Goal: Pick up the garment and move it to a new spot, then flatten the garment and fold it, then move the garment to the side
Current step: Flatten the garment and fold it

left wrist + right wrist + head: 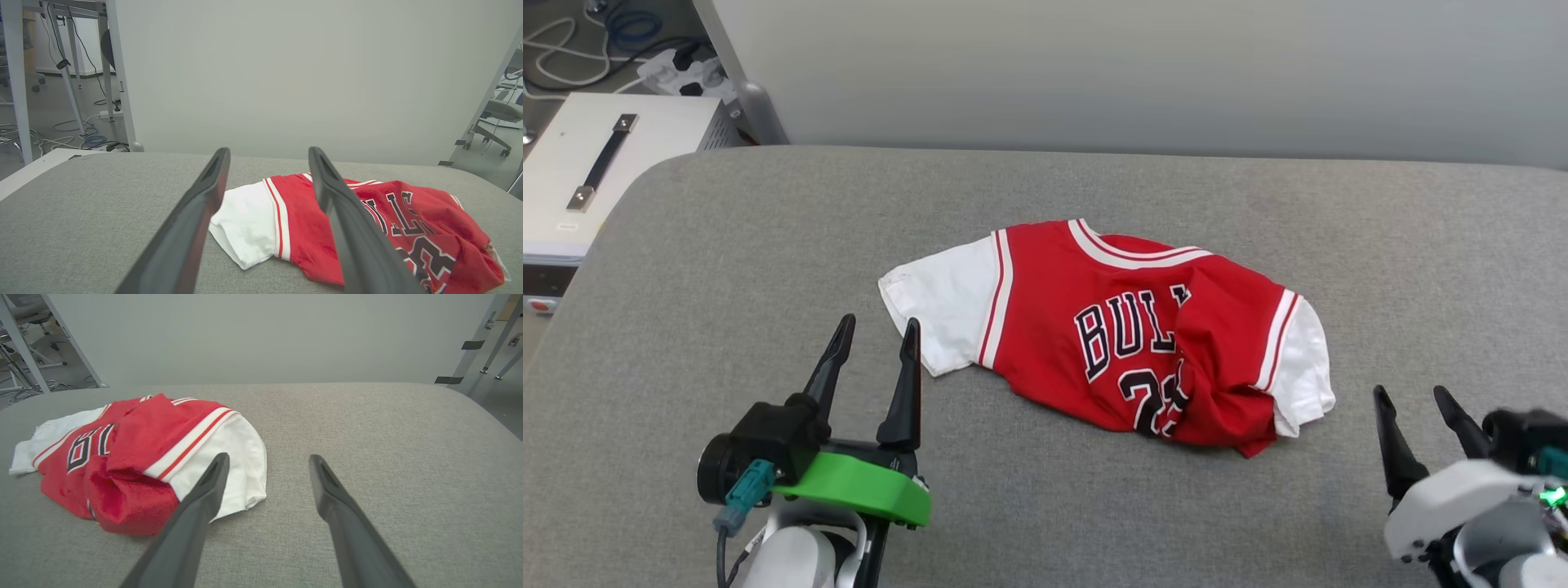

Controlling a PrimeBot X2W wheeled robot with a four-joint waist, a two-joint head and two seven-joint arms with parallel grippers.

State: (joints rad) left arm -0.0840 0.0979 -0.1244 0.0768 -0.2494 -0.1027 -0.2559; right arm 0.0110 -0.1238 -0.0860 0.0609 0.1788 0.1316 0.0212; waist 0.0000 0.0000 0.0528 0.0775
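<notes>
The garment [1127, 327], a red jersey with white short sleeves and black lettering, lies rumpled in the middle of the grey padded table [727, 269]; its right side is folded over the front. My left gripper [880, 325] stands open just left of the near white sleeve, apart from it. In the left wrist view the garment [294, 228] lies just beyond the left gripper [269, 152]. My right gripper [1413, 394] is open at the lower right, a short way from the other sleeve. In the right wrist view the garment [135, 453] lies left of the right gripper [267, 458].
A white box with a black handle [600, 163] stands off the table's left edge, with cables on the floor behind it. A pale wall [1143, 73] runs along the table's far edge. Bare grey table surface surrounds the garment.
</notes>
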